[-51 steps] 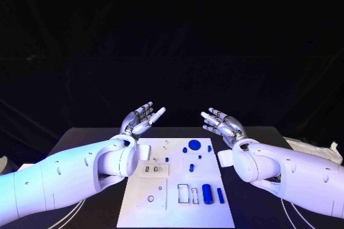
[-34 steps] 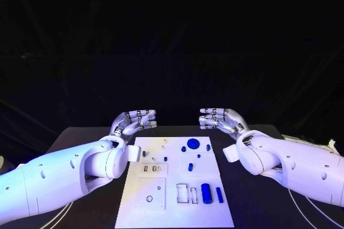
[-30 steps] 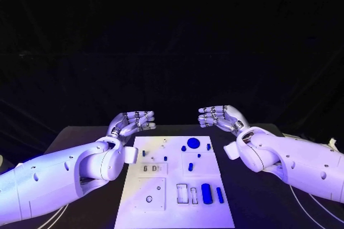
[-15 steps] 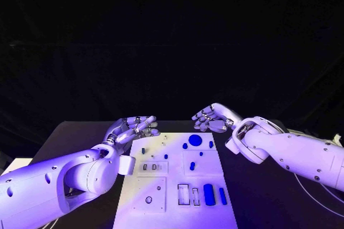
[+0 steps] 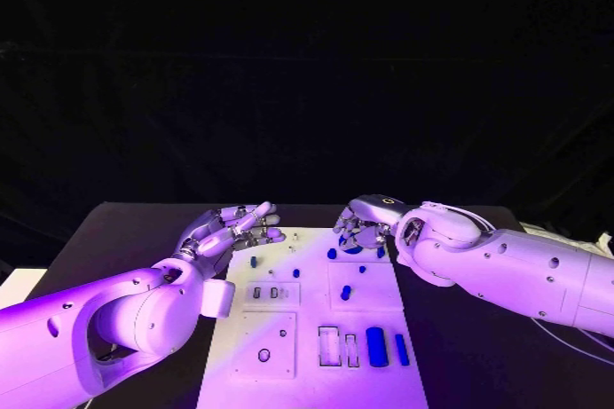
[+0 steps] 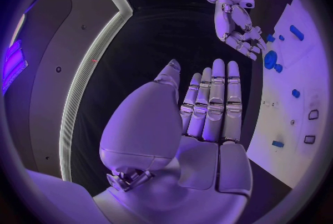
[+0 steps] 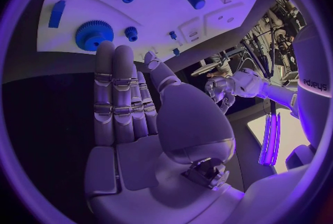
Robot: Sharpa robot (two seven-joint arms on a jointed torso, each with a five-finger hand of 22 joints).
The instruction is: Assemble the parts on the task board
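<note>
The right hand [image 5: 362, 224] hung palm-down with nothing in it, fingers straight and together, above the blue gear [image 7: 93, 34] at the far end of the task board [image 5: 307, 373]. The left hand [image 5: 233, 230], equally empty, fingers extended, hovered over the board's far left corner. Blue parts [image 5: 376, 346] lay on the board on the black counter [image 5: 115, 236].

One white task board [image 5: 320, 338], two silver hands, left hand [image 5: 231, 231], right hand [image 5: 364, 224], several small blue parts [image 5: 376, 346]

task board [image 5: 313, 338]: white, flat, mid-table | parts [image 5: 376, 346]: small blue pieces scattered on it
</note>
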